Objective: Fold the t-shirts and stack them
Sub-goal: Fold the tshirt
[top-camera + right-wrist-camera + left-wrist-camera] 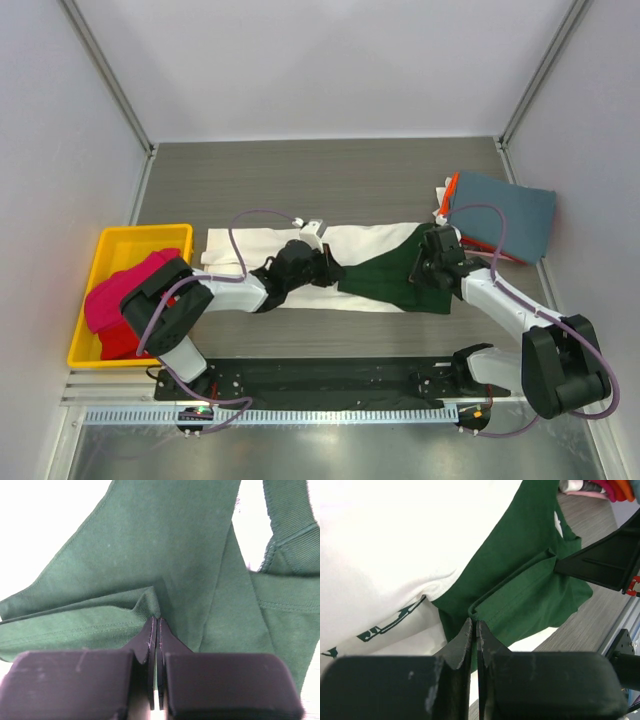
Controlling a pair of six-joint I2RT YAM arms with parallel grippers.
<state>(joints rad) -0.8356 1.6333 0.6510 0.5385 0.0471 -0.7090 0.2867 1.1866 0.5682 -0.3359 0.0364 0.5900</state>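
The left hand (474, 628) and right hand (156, 626) are both closed, each pinching a fold of dark green cloth on the cream-white shirt (262, 246), which lies flat mid-surface. The arms hide its middle, and its chest print (380, 627) is cut off. At left, the yellow bin (120, 245) holds a magenta shirt (115, 300), partly under the left arm. Far right, a slate-blue shirt (505, 215) covers an orange one (452, 190), of which only an edge shows

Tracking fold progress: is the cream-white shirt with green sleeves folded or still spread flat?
Partly folded: the cream-white shirt lies as a long strip, green sleeve laid over one end.
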